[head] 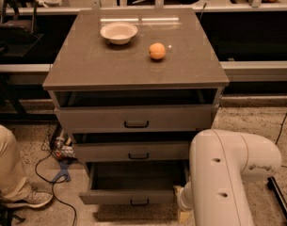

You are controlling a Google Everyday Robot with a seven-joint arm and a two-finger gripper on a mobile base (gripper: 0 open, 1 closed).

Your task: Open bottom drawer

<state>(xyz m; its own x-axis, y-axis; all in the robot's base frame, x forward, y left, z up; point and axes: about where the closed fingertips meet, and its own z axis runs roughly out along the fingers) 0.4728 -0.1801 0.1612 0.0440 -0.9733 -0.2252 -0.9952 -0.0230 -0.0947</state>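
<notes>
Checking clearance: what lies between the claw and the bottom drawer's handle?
Camera view: only the bottom drawer's flat grey front, from its black loop handle to the claw at its right corner, under the white arm.

A white bowl (118, 32) and an orange (157, 51) sit apart on the bench (86, 67) top. At left, a person's tan-trousered leg (5, 166) and sneaker (32, 199) rest on the speckled floor (249, 121).

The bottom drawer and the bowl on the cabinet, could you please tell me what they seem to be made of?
Bottom drawer: flat matte grey front and tray, likely painted metal or laminate; the look leaves it open. Its loop handle looks dark, probably metal. Bowl: pale and smooth, likely ceramic or plastic. The gripper sits low beside the drawer's right corner.
</notes>
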